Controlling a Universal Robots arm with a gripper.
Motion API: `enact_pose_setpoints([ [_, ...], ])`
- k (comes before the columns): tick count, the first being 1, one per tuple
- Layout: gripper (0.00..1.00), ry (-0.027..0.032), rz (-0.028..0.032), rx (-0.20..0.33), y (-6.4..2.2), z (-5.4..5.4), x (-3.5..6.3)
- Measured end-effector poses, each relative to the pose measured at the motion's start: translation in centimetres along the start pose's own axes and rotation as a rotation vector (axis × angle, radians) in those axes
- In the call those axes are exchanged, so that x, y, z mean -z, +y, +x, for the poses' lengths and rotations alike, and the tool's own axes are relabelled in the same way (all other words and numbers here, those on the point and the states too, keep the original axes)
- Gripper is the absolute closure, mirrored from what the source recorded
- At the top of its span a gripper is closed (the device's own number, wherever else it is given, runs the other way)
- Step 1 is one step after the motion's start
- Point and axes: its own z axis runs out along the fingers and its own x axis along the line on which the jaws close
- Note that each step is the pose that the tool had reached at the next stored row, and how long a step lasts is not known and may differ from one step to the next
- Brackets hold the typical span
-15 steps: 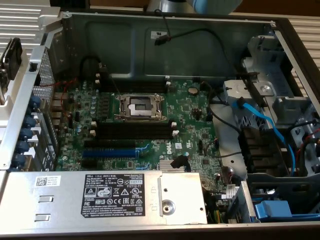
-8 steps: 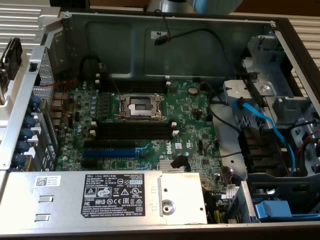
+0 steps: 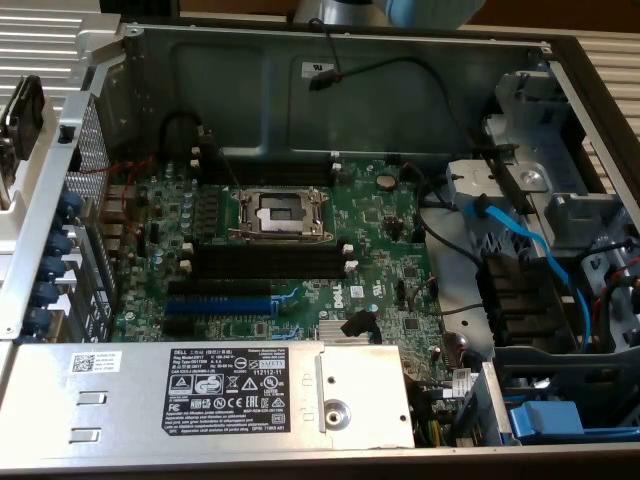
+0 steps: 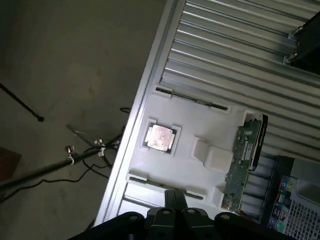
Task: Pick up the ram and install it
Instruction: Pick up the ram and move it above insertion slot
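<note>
The ram (image 4: 242, 167), a thin dark stick, stands on edge in a white tray (image 4: 200, 120) on a ribbed metal surface. My gripper (image 4: 174, 199) hangs well above the tray's near edge, apart from the ram, its two dark fingers pressed together and holding nothing. In the exterior view the open computer case shows the green motherboard (image 3: 380, 215) with the long black memory slots (image 3: 265, 262) below the processor socket (image 3: 278, 213); no stick stands in them. Part of my arm (image 3: 400, 10) shows at the case's far edge.
A silver processor chip (image 4: 160, 136) sits in the tray beside the ram. The blue expansion slot (image 3: 215, 305), power supply box (image 3: 200, 395), blue cables (image 3: 530, 250) and the drive cage (image 3: 560, 200) crowd the case. Past the tray lies the floor with a stand (image 4: 45, 170) and wires.
</note>
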Motion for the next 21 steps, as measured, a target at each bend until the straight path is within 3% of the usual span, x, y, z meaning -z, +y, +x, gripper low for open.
enact_pose_setpoints([
  [11, 0.9, 0.0084, -0.0021, 0.2, 0.0, 0.0, -0.01],
  [21, 0.9, 0.0198, -0.0055, 0.37, 0.0, 0.0, 0.0],
])
